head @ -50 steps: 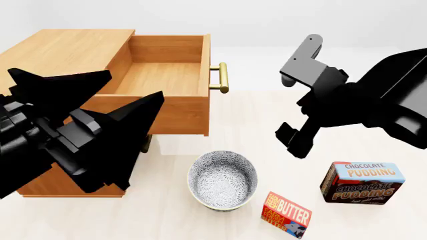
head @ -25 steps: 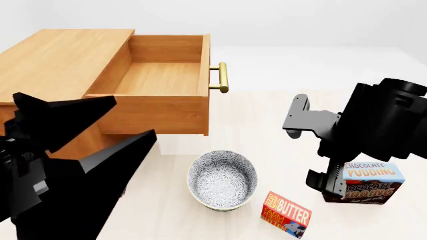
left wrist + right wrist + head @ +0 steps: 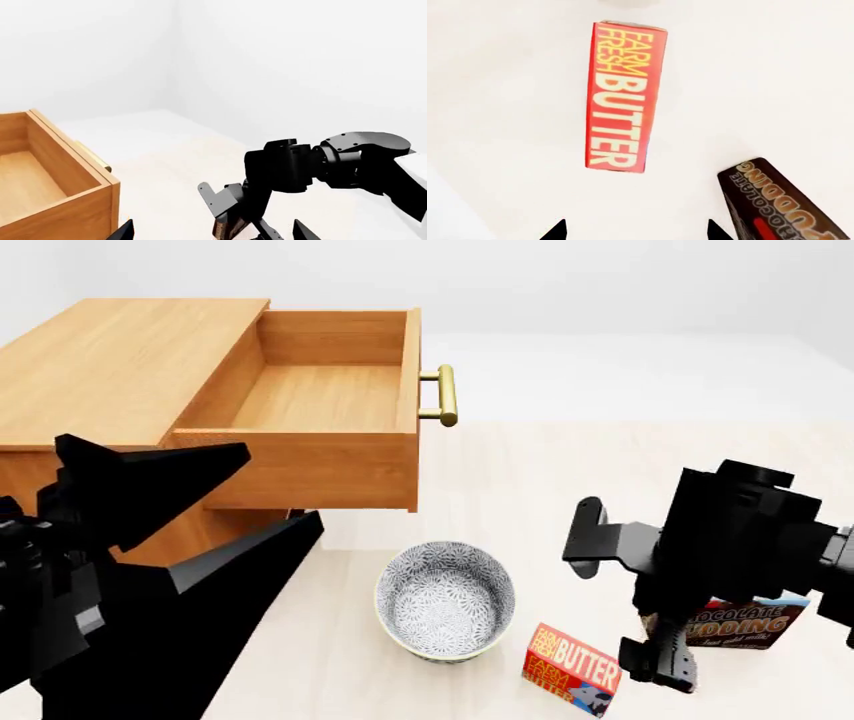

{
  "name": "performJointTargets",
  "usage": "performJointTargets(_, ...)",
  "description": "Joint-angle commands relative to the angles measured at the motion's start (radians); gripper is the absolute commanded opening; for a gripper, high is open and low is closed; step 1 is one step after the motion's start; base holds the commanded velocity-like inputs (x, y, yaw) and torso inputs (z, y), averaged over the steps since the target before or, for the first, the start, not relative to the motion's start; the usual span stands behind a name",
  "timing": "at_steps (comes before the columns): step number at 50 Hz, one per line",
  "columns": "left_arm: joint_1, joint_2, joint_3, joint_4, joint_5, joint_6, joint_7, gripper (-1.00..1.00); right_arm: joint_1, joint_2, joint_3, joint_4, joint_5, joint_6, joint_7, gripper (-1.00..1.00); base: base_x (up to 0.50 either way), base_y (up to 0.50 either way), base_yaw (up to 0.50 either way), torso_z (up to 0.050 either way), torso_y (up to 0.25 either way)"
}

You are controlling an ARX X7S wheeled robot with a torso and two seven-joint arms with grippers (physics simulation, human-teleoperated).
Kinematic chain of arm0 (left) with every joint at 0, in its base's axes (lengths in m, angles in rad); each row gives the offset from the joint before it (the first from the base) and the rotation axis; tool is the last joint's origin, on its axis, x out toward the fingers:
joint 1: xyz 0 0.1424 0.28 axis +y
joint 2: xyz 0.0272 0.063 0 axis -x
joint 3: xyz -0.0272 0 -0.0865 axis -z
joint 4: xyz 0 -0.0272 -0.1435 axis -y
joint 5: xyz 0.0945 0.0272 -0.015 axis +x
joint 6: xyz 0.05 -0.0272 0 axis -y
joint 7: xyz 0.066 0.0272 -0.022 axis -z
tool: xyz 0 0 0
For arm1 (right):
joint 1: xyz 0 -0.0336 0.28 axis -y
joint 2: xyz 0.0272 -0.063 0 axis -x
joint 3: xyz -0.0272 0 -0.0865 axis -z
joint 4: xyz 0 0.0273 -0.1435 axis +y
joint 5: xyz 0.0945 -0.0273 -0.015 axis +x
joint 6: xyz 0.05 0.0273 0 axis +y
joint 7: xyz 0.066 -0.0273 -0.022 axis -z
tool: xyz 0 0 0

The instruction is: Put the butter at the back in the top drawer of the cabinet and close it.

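Observation:
The butter (image 3: 571,670) lies flat on the pale surface to the right of the bowl; in the right wrist view the butter (image 3: 624,97) sits ahead of the fingertips with a gap between. My right gripper (image 3: 627,608) hovers open just right of the butter, and the right gripper (image 3: 637,232) holds nothing. The cabinet (image 3: 114,360) stands at the left, its top drawer (image 3: 314,400) pulled out and bare inside. The brass handle (image 3: 445,395) faces right. My left gripper (image 3: 283,485) is open in front of the drawer, and the left gripper (image 3: 213,235) is empty.
A speckled bowl (image 3: 445,600) stands below the drawer front. A chocolate pudding box (image 3: 750,625) sits right of the butter, half hidden by my right arm; the same pudding box (image 3: 780,200) shows near one right fingertip. The drawer's corner (image 3: 73,195) is close to my left gripper.
My right arm has dropped from above the floor's middle down to just beside the butter and the pudding box. My left gripper has shifted slightly. The butter and the drawer have not moved.

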Motion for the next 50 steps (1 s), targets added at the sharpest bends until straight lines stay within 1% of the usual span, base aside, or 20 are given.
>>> performJointTargets(1,0.015,0.012,0.005,-0.013,0.009,0.001,0.006,1.00,-0.044,-0.013,0.004,0.039,0.007,-0.058,-0.013,1.00,0.00,0.00,0.00,0.000,0.000)
performJointTargets(23,0.026,0.016,0.000,-0.023,0.005,-0.003,0.002,1.00,-0.085,-0.040,0.021,0.111,0.011,-0.138,-0.035,1.00,0.00,0.00,0.00,0.000,0.000)
performJointTargets(40,0.036,0.023,-0.002,-0.028,0.011,-0.007,0.001,1.00,-0.168,-0.080,0.015,0.233,0.000,-0.230,-0.062,1.00,0.00,0.00,0.00,0.000,0.000)
performJointTargets(50,0.043,0.024,-0.003,-0.034,0.011,-0.006,0.002,1.00,-0.198,-0.087,0.018,0.263,0.003,-0.259,-0.068,1.00,0.00,0.00,0.00,0.000,0.000)
